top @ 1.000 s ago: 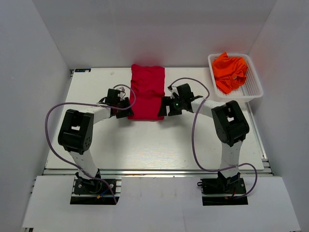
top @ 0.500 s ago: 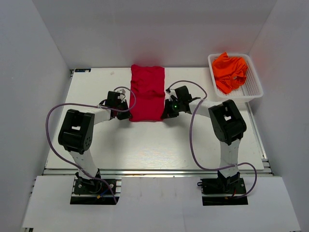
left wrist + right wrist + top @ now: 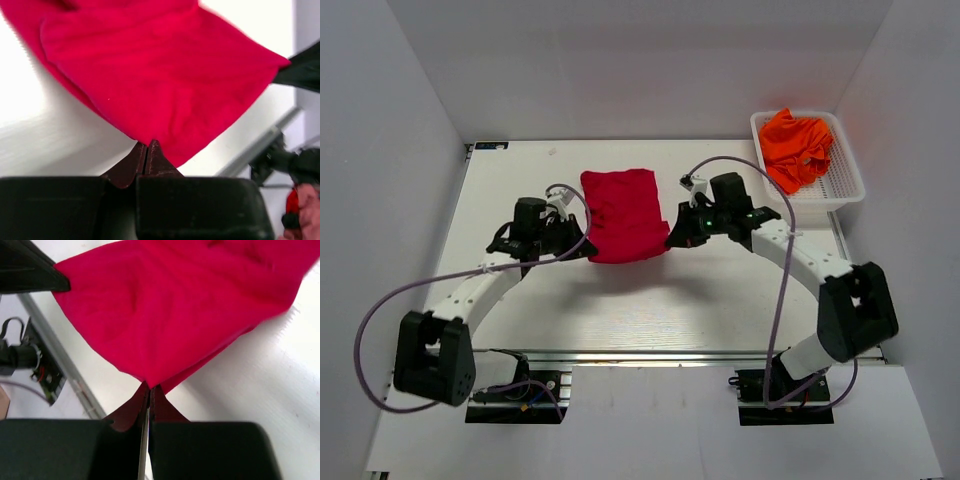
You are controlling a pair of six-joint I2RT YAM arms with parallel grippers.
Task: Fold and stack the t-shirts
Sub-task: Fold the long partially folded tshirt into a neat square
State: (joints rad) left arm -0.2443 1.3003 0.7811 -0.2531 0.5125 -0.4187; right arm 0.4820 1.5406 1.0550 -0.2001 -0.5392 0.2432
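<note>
1. Location of the work: the crimson red soft cloth t-shirt (image 3: 623, 212) lies at the middle of the white table (image 3: 650, 300), between the two arms. It forms a narrow oblong with no sleeve showing. From that shape, the side folds appear to be done.
2. The left gripper (image 3: 586, 250) has its jaws pressed together on the near left corner of the red t-shirt. In the left wrist view the cloth runs to a point between the fingertips.
3. The right gripper (image 3: 672, 240) has its jaws pinched on the near right corner. The right wrist view shows the same pointed gather of cloth.
4. Cloth condition: the near edge hangs raised between the two grips, with a shadow on the table below it. The far end appears to rest on the table.
5. Step in hand, as a judgement: pulling the whole t-shirt across the table toward the near side. It is not yet completed.
6. Remaining work: the bright orange cloth t-shirts (image 3: 798, 145) sit crumpled in the white plastic mesh basket (image 3: 825, 202) at the far right corner, well apart from both grippers. Their number cannot be told. None is folded, and no stack exists.
</note>
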